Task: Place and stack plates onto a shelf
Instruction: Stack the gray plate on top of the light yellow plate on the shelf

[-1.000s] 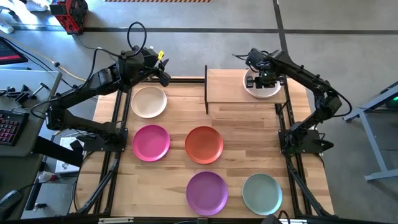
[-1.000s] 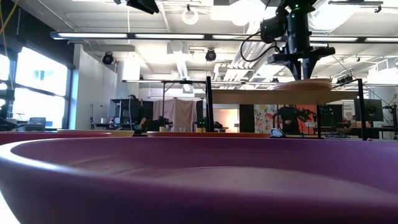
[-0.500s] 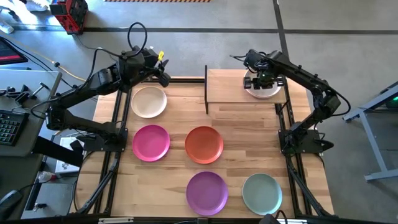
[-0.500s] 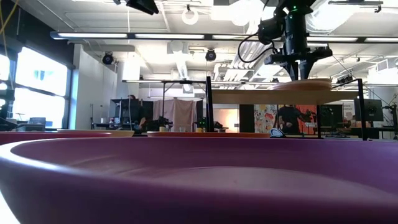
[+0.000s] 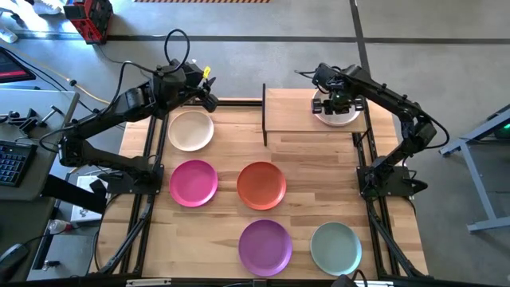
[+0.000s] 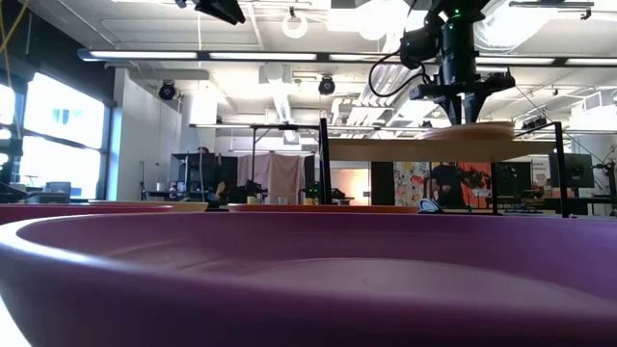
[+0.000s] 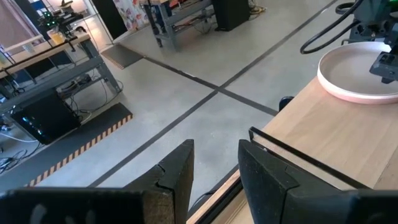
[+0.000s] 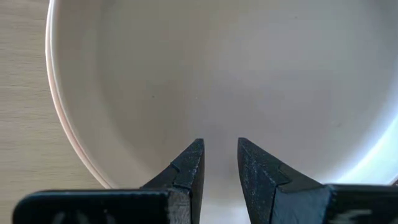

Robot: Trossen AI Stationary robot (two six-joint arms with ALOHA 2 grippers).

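1. Your right gripper (image 5: 335,101) hangs over the plate stack (image 5: 338,112) at the shelf's (image 5: 291,112) right end, fingers slightly parted, pinching nothing.
2. Five plates wait on the tabletop; the pale grey-green plate (image 5: 335,247) lies nearest your right arm's side.
3. Your left gripper (image 5: 209,99) idles beside the cream plate (image 5: 190,130), fingers parted, empty.
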